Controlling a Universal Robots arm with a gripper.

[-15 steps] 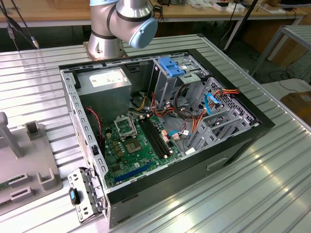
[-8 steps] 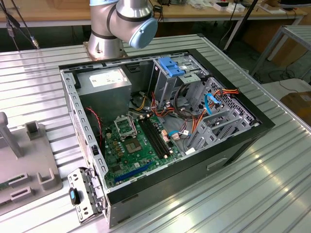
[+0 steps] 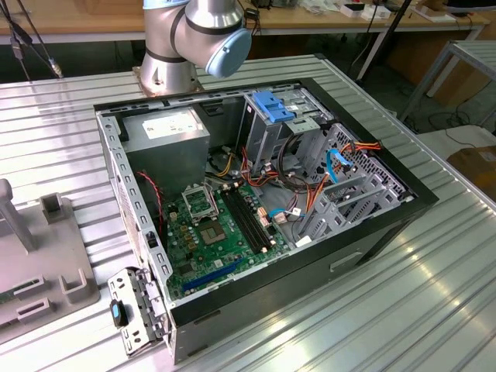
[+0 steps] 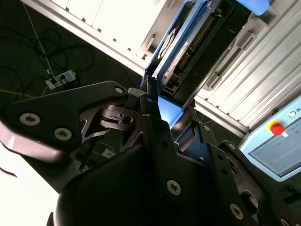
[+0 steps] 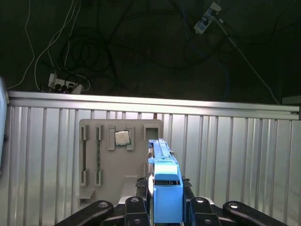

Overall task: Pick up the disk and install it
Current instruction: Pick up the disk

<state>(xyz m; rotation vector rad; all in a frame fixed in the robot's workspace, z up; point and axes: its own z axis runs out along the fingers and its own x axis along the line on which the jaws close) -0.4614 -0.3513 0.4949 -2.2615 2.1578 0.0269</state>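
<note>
Two dark jaws are closed on the disk [image 5: 165,188], pinching its flat faces so that it hangs edge-on. In the first wrist view its blue carrier rail faces the camera, and in the second wrist view the labelled face and connector edge reach out beyond the jaws. That hold probably leaves the rails bare, as a drive bay would need. The disk sits above the grey fixture plate [image 5: 120,169], over the plate's edge and apart from the processor chip [image 5: 122,137] resting in one of the plate's pockets. I judge it lifted clear, since the plate looks well below. Beside the plate on the ribbed surface [image 3: 387,310] lies the computer case [image 3: 418,200], open side up. Its drive cage [image 3: 271,132] is on the part away from the plate, so installation is not yet done.
</note>
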